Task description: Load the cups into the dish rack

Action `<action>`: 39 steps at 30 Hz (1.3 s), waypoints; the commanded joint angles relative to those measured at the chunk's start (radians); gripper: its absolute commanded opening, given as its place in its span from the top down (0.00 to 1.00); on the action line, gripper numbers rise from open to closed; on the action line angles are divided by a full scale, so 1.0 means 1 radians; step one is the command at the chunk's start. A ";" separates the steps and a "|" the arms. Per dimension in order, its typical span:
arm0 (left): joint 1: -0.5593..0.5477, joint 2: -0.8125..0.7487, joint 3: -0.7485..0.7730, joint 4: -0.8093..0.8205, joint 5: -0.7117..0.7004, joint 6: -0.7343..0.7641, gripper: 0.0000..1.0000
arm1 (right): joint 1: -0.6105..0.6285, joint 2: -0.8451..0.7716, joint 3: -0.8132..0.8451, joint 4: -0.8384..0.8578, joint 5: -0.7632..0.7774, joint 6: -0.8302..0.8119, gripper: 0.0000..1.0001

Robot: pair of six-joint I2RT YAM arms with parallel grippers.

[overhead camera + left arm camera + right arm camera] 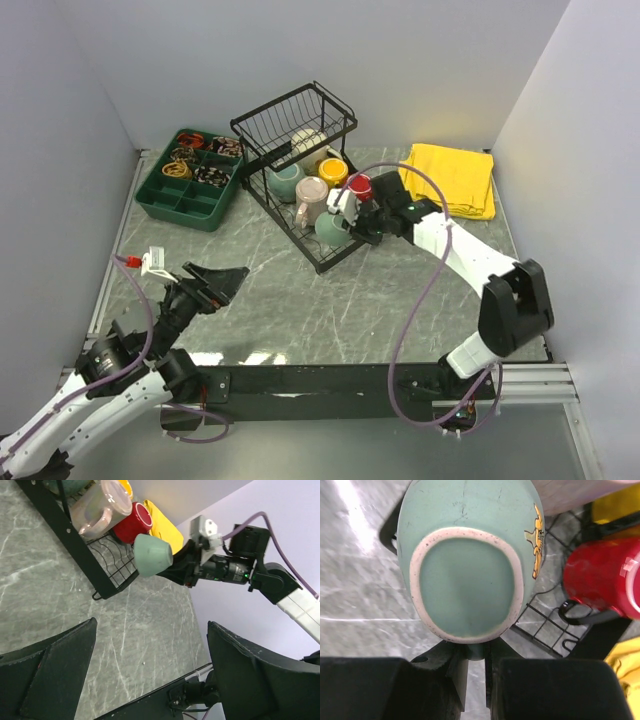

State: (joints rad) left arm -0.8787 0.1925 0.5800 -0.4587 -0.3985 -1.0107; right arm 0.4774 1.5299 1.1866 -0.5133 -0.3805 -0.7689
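Mug [467, 580], grasped by right end effector [476, 662], hangs at dish rack's [322, 266] near corner; left end effector [151, 627] released.

A: Rack location?
B: Black wire dish rack [272, 125], upper centre of frame. A cream mug [305, 140] sits beneath its raised basket.
A: Tray section?
B: Teal mug [287, 182], yellow mug [333, 170], pink mug [310, 200], red mug [360, 186]. The grey-green mug [333, 230] is tipped sideways at the tray's lower edge.

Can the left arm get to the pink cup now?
Probably yes: the left fingers are open, bare table leads to the pink cup, though the green cup in the right fingers hangs close beside.
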 commanded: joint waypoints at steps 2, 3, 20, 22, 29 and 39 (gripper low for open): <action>-0.002 -0.031 0.004 -0.046 -0.028 -0.009 0.04 | 0.032 0.068 0.090 0.088 0.064 -0.124 1.00; -0.002 -0.030 0.004 -0.047 -0.028 -0.009 0.04 | 0.033 0.081 0.097 0.093 0.071 -0.128 1.00; -0.002 -0.019 0.018 -0.064 -0.034 -0.014 0.04 | 0.078 0.236 0.116 0.160 0.178 -0.152 1.00; -0.002 -0.019 0.021 -0.069 -0.031 -0.017 0.04 | 0.085 0.253 0.120 0.153 0.195 -0.162 1.00; -0.002 -0.030 0.017 -0.078 -0.025 -0.026 0.04 | 0.096 0.291 0.102 0.159 0.238 -0.182 0.96; 0.000 -0.025 0.029 -0.092 -0.016 -0.034 0.04 | 0.098 0.283 0.099 0.167 0.278 -0.150 0.43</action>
State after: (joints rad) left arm -0.8787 0.1677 0.5800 -0.5453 -0.4164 -1.0382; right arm 0.5674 1.8370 1.2751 -0.3523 -0.1276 -0.9340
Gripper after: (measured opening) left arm 0.966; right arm 0.540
